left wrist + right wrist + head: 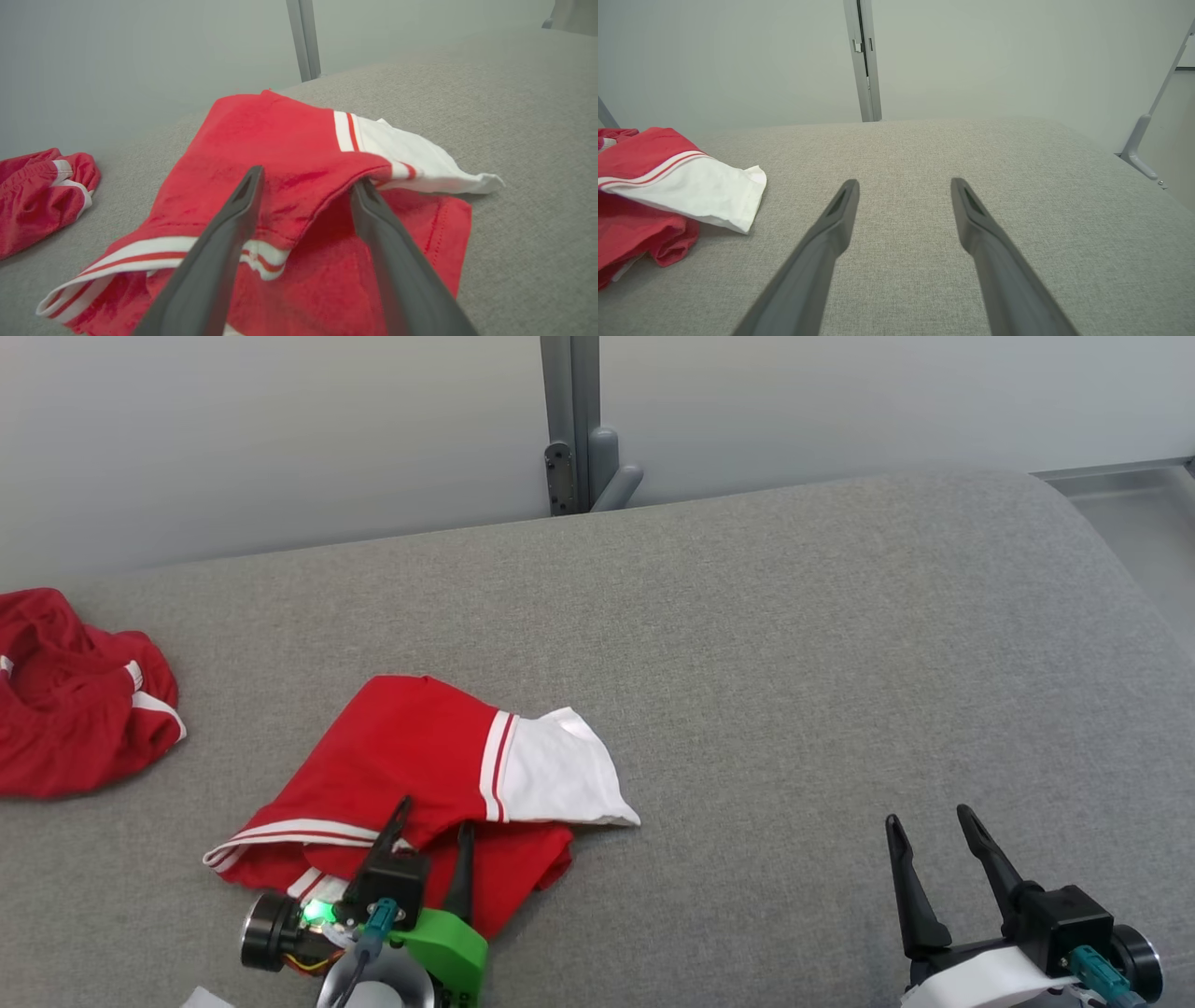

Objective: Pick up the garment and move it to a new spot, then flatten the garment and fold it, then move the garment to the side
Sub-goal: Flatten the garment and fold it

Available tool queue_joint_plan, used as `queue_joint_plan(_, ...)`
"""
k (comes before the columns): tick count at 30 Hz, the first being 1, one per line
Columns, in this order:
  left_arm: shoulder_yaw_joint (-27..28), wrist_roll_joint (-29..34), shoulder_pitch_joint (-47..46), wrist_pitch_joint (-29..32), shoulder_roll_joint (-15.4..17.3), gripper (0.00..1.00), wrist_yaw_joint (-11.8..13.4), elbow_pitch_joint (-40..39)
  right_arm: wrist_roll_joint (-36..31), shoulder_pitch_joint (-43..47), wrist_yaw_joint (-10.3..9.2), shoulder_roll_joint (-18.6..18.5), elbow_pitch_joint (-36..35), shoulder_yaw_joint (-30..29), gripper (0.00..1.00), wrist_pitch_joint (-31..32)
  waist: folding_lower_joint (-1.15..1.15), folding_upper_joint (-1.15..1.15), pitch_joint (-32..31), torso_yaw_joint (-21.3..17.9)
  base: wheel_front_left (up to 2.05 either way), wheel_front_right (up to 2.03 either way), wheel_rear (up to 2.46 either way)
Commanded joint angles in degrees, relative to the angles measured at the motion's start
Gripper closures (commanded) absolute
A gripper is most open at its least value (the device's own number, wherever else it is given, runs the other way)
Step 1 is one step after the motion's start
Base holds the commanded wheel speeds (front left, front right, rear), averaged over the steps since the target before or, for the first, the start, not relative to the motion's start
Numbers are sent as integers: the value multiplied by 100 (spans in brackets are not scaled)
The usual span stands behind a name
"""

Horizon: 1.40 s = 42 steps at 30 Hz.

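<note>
The garment (420, 747) is a red shirt with white-striped trim and a white sleeve, lying crumpled on the grey padded table (794, 644) at centre left. My left gripper (434, 814) is at its near edge, open. In the left wrist view the garment (280, 135) has a raised red fold standing between the fingers of the left gripper (308, 177); the right fingertip is tucked under that fold's edge. My right gripper (929, 816) stands open over bare grey cloth at the lower right. The right wrist view has the right gripper (904, 181) well to the right of the garment (640, 154).
A second red garment (75, 709) with white trim lies bunched at the table's far left edge. A grey post (574, 429) rises behind the table against a pale wall. The table's surface drops away at the right corner (1102, 523).
</note>
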Motion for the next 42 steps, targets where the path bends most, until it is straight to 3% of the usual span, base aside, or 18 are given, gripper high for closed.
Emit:
queue_joint_plan(1,-33,24,-127,-3,-17,100,-48,-14,14,-44,0,-15,-17,-3,0,-18,0,0,7,-1,0,0,0)
queue_joint_plan(14,-553,-169,-791,-3,-188,100,-434,-970,12,-100,0,-14,-36,-51,0,-19,0,0,125,14,0,0,0)
queue_joint_plan(18,-432,-169,-1372,-3,-148,100,-370,-865,24,-174,0,-15,-31,-1,0,-18,0,0,224,-27,0,0,0)
queue_joint_plan(30,509,-403,-3217,89,622,100,-71,1164,-13,-539,0,-15,-30,152,0,-18,0,0,843,-469,0,0,0)
queue_joint_plan(37,810,-531,-3893,105,1152,100,-34,2183,68,-765,0,-14,-75,210,0,-18,0,0,1255,-770,0,0,0)
queue_joint_plan(38,850,-567,-3963,100,1214,77,-38,2313,79,-782,0,-13,-79,212,0,-18,0,0,1299,-791,0,0,0)
queue_joint_plan(39,863,-579,-4002,98,1263,35,-77,2439,86,-793,0,-13,-79,209,0,-18,0,0,1328,-804,0,0,0)
queue_joint_plan(40,878,-602,-4036,97,1314,0,-97,2562,102,-798,0,-13,-76,208,0,-18,0,0,1345,-811,0,0,0)
queue_joint_plan(42,923,-697,-4076,158,1358,0,-201,2790,122,-795,0,-13,-60,196,0,-19,0,0,1351,-803,0,0,0)
